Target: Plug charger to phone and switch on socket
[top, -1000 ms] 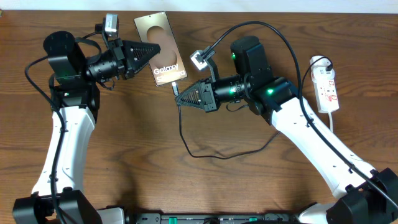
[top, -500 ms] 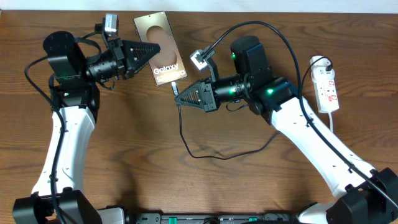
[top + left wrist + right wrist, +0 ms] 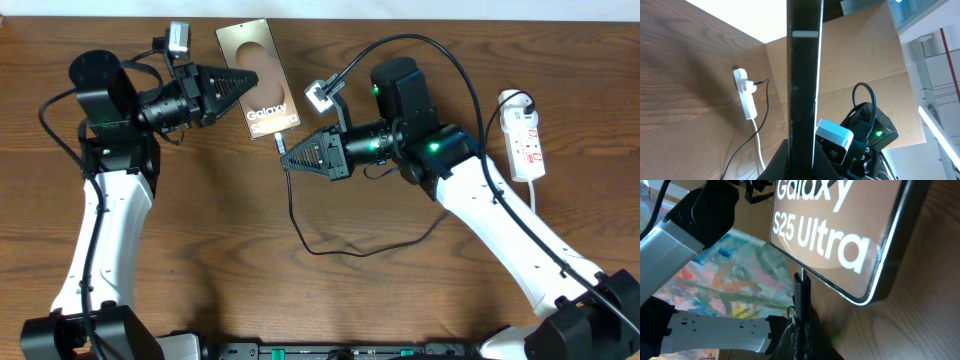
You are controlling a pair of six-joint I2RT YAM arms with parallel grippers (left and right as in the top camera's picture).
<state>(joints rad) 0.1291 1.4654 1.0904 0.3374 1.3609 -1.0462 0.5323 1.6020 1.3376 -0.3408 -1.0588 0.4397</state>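
no change from the earlier frame: both arms stay in place. left gripper (image 3: 238,84) fingers pinch the phone (image 3: 262,60) by its side edge. right gripper (image 3: 289,153) fingers pinch the charger (image 3: 801,295) plug; its tip, just ahead of the fingers, is at the phone's bottom edge. socket (image 3: 526,140) lies well to the right of the right gripper.

One phone (image 3: 262,70), one charger (image 3: 290,195), one socket (image 3: 527,140) (white strip).
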